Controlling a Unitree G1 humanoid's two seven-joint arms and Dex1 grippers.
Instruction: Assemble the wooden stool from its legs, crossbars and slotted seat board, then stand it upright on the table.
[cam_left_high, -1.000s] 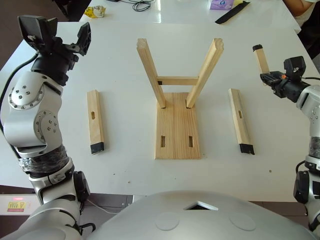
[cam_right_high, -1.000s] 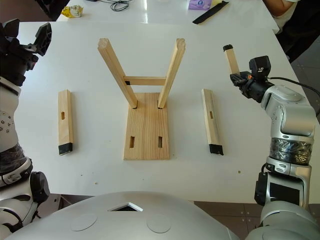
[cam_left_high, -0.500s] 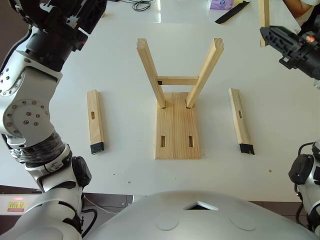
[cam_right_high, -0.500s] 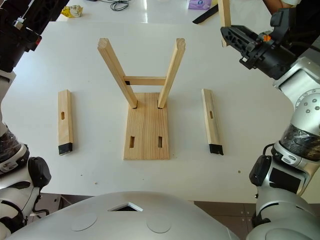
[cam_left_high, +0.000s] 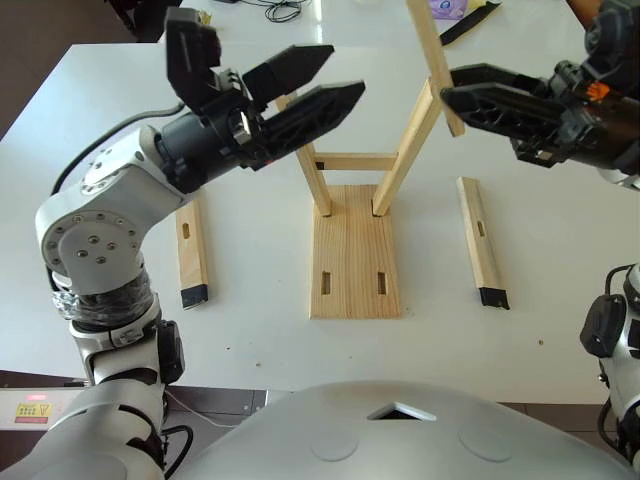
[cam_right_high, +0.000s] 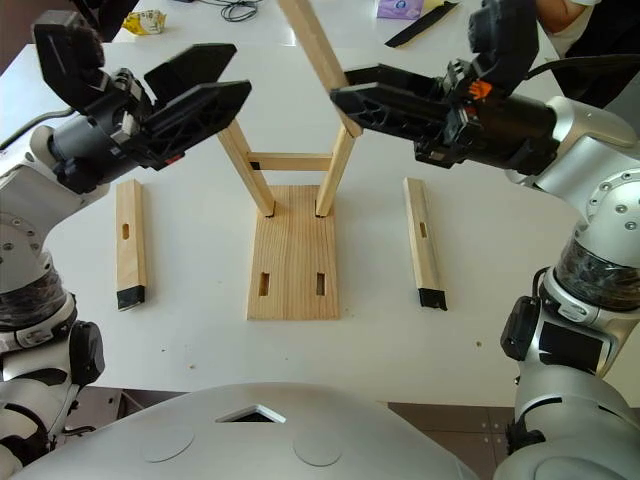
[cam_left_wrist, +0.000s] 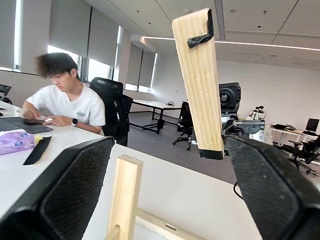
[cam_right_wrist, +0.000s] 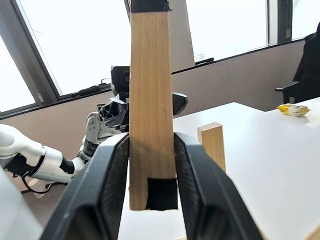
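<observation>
Silver-grey left arm (cam_left_high: 90, 215) and right arm (cam_right_high: 610, 215): round screw-ringed joints, black cables. Black, wedge-fingered left pincer (cam_left_high: 345, 70) and right pincer (cam_left_high: 447, 82); orange mark by the right one.

Smooth pale wood seat board (cam_left_high: 355, 250) lies on glossy table (cam_left_high: 560, 330); left end effector (cam_left_high: 348, 68) pads (cam_left_wrist: 75, 195) look matt, perhaps rubber.

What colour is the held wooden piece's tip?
Black tip on pale wooden piece; right wrist view shows it best.

light: we see it bright, even | glare: we note sheen on the far table (cam_left_high: 350, 30) | shadows: faint beside seat board (cam_left_high: 352, 250) | backlight: windows (cam_right_wrist: 65, 45) blown white, ceiling strips (cam_left_wrist: 260, 44) glowing
</observation>
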